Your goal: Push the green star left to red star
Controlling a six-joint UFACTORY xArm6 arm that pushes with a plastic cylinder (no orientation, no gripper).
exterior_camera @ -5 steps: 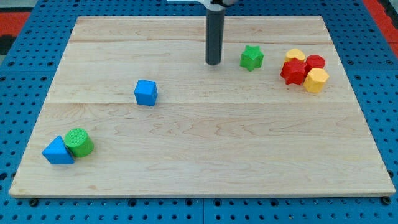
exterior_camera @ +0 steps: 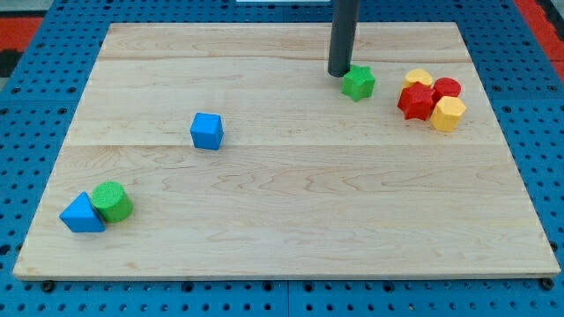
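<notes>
The green star (exterior_camera: 358, 83) sits in the upper right of the frame on the pale wooden bench (exterior_camera: 291, 220), its points stubby and its top face a bright, even green. My tip (exterior_camera: 340, 73) stands at the star's upper-left edge, touching it or just beside it; the dark rod rises straight out of the frame's top. The arm carries no jaws, only this rod, so nothing is clasped.

To the star's right, near but apart from it, a tight cluster of four blocks lies close to the bench's right edge. The red star (exterior_camera: 415, 101) is the cluster's leftmost piece, facing the green star across a bare strip of wood. A yellow block (exterior_camera: 419, 77) touches it from above, a red block (exterior_camera: 447, 87) sits at the cluster's upper right, and a yellow hexagonal block (exterior_camera: 448, 114) lies at its lower right.

A blue cube (exterior_camera: 206, 130) rests alone left of centre. In the lower left of the frame a blue triangular block (exterior_camera: 81, 214) touches a green cylinder (exterior_camera: 112, 201).
</notes>
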